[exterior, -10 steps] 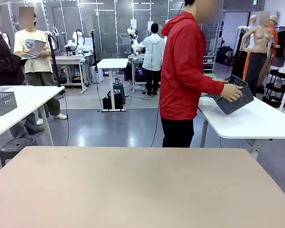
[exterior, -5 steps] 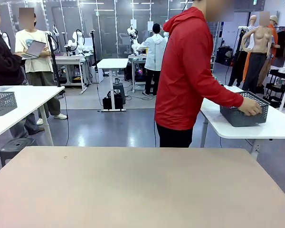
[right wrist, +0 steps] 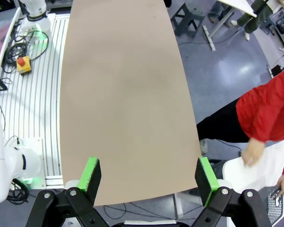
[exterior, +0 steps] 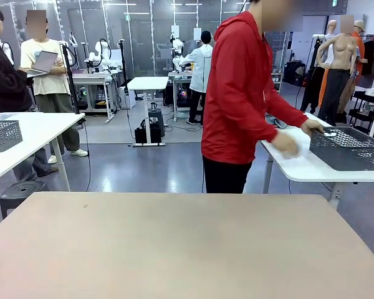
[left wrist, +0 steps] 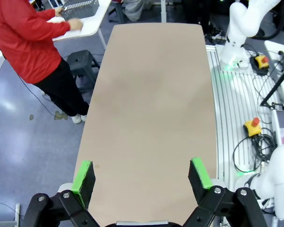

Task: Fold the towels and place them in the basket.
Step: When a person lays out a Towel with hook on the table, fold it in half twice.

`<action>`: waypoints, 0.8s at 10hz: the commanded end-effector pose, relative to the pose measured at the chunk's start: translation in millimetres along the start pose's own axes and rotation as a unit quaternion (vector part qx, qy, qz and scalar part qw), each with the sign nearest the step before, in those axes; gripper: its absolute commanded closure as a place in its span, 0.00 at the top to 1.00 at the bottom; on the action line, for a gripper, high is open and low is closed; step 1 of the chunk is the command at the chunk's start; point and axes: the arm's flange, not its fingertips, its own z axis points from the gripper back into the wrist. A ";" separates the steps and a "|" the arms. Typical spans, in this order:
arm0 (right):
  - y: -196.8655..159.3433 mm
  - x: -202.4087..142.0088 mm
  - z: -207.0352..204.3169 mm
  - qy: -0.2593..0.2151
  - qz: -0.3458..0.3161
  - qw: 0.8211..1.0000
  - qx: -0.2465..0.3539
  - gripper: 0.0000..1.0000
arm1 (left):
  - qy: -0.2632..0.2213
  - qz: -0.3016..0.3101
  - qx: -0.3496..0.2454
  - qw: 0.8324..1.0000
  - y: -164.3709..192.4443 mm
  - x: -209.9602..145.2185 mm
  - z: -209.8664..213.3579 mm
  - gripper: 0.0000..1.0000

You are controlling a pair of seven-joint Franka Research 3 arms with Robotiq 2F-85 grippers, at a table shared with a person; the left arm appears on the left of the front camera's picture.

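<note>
The dark grey rectangular wire-mesh basket is sitting on a white side counter, with a red-jacketed person's hand resting at its rim. Well apart from the basket, over the beige counter, the left gripper and right gripper are hanging wide open (holding nothing).

Front view: fixed, low at near edge of plain beige rectangular desk, facing level across it to person in red hooded jacket beyond far edge. Left wrist view: high up, looking steeply down past left gripper along desk's length. Right wrist view: same setup, past right gripper. All three share desk top and person.
</note>
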 end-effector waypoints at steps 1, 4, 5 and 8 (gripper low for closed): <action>0.3 -1.2 1.8 -0.016 0.018 1.000 -0.008 1.00 | -0.001 -0.002 0.007 1.000 -1.5 1.2 -0.7 1.00; -0.5 -1.1 4.0 -0.026 0.021 0.999 -0.005 1.00 | -0.001 -0.002 0.007 1.000 -1.5 1.2 -0.7 1.00; -0.6 -1.4 4.0 -0.030 0.023 0.999 -0.002 1.00 | -0.001 -0.002 0.007 1.000 -1.5 1.2 -0.7 1.00; -1.6 -2.2 4.0 -0.034 0.022 0.999 0.000 1.00 | -0.001 -0.002 0.007 1.000 -1.5 1.2 -0.7 1.00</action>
